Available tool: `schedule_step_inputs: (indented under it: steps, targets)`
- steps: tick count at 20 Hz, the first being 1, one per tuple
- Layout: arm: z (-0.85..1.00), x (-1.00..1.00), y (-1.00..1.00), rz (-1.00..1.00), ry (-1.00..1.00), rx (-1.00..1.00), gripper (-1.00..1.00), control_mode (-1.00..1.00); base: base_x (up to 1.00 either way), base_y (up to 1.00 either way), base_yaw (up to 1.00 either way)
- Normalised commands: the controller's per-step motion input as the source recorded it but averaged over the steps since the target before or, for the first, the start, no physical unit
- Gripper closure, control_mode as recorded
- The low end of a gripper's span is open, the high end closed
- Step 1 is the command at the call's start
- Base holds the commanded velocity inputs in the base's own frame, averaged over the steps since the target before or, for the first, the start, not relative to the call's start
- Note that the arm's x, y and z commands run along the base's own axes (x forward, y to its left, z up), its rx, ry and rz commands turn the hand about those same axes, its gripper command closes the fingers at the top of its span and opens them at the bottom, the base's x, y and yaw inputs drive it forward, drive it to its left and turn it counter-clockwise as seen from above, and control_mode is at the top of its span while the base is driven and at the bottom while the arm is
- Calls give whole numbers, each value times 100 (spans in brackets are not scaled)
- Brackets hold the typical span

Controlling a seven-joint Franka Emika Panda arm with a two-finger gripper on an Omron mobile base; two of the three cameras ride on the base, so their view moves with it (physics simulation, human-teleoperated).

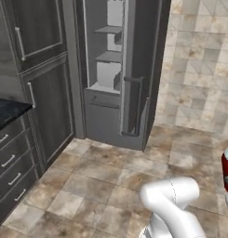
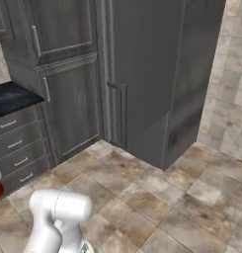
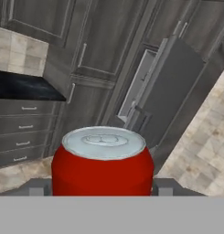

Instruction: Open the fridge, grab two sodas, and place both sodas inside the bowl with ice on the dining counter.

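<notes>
The fridge [image 1: 110, 69] stood tall and dark grey against the tiled floor [image 1: 110, 186], its door [image 1: 134, 69] swung partly open so that pale inner shelves [image 1: 108, 56] showed in the left base view; from the right base view the door's outer face and long bar handle [image 2: 121, 113] hid the interior. To its left ran wood-grain cabinet panels [image 1: 45, 107], then a stack of drawers [image 2: 19, 148] under a black marbled table [image 2: 11, 96] top. The white arm [image 1: 173, 204] rose from the bottom of both base views. The red soda can [image 3: 103, 160] sat upright between the jaws [image 3: 102, 189], which were closed on its sides, a grey finger [image 3: 164, 186] showing at each flank. In the left base view the can appeared at the right edge, well away from the fridge and above the floor.
</notes>
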Motion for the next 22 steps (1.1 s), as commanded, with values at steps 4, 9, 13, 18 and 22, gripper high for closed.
schedule_step_inputs:
  steps: [4, 9, 13, 18, 22]
  targets:
    - [0, 0, 0, 0, 0, 0, 100, 100, -90, -14, 40]
    - [0, 0, 0, 0, 0, 0, 100, 100, -98, -5, 36]
    - [0, 0, 0, 0, 0, 0, 100, 100, -100, 5, 23]
    - [0, 0, 0, 0, 0, 0, 100, 100, -100, 11, 21]
    - [0, 0, 0, 0, 0, 0, 100, 100, -100, 15, 20]
